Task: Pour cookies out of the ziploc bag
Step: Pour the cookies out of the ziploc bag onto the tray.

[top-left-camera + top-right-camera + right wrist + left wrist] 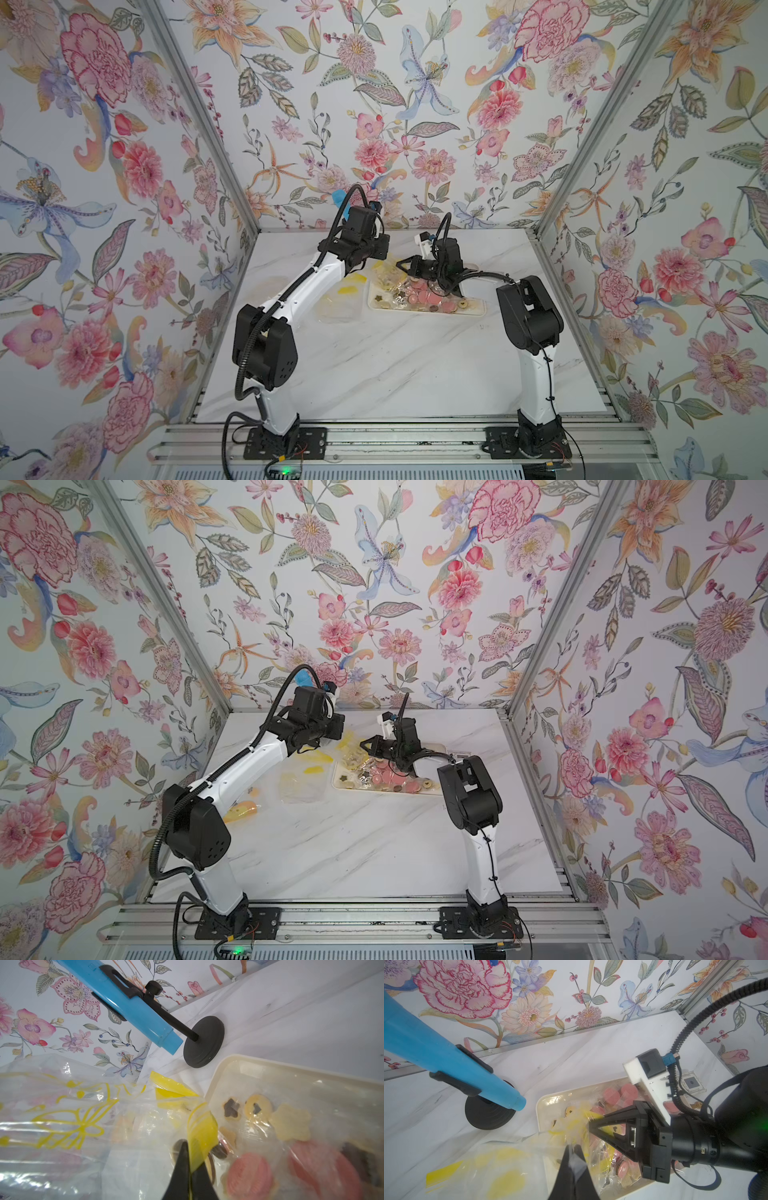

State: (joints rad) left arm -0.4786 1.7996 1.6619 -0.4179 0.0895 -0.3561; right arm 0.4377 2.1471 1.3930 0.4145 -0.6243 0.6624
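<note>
Marble tabletop [374, 365], floral walls [374, 104], left end effector [572, 1147], right end effector [188, 1144] (both clamped on ziploc bag [62, 1122])

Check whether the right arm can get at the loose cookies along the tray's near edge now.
Probably not yet: the right gripper is shut on the ziploc bag. The cookies lie partly covered by film, so it would need to release first.

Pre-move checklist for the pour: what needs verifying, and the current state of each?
1. Left hand shut on ziploc bag: ok.
2. Right hand shut on the bag: ok.
3. Bag reaches over tray: ok.
4. Visible cookies lie inside the tray: ok.
5. Bag emptied: cannot tell; film covers several cookies.
6. Blue tube apart from both hands: ok.
</note>
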